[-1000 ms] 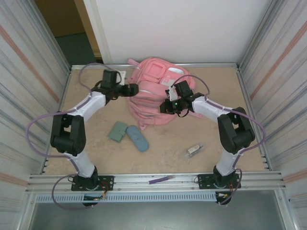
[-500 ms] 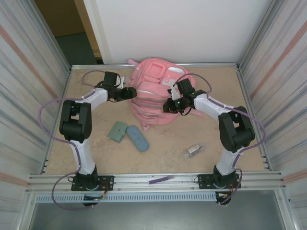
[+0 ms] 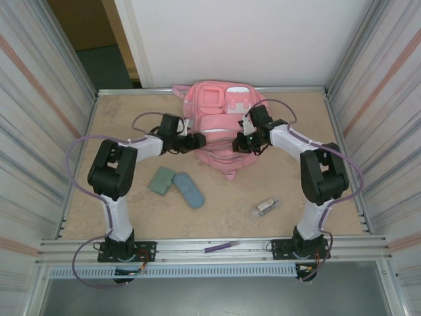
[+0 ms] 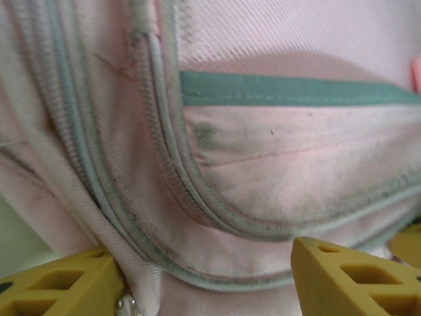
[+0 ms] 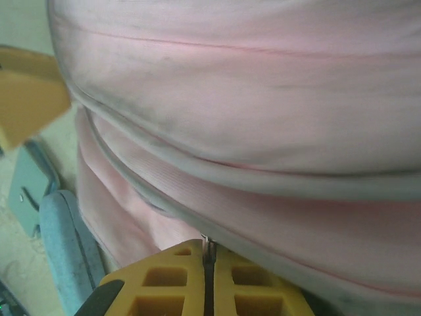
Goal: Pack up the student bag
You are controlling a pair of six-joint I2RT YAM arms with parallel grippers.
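— Where's the student bag (image 3: 220, 128)?
— At the far middle of the desk (image 3: 112, 108), lying flat with its front pockets up.
— And its looks?
— Big, pink fabric, paler pink and white pockets, grey-edged zip seams, grubby smudges, slumped and creased.

Table (image 3: 223, 214) with student bag (image 3: 218, 125), green case (image 3: 161, 180), blue-grey pouch (image 3: 189, 189), small pale object (image 3: 266, 206)

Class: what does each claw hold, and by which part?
Right claw: pinches the student bag by a small metal tab, likely a zipper pull. Left claw: open, holds nothing.
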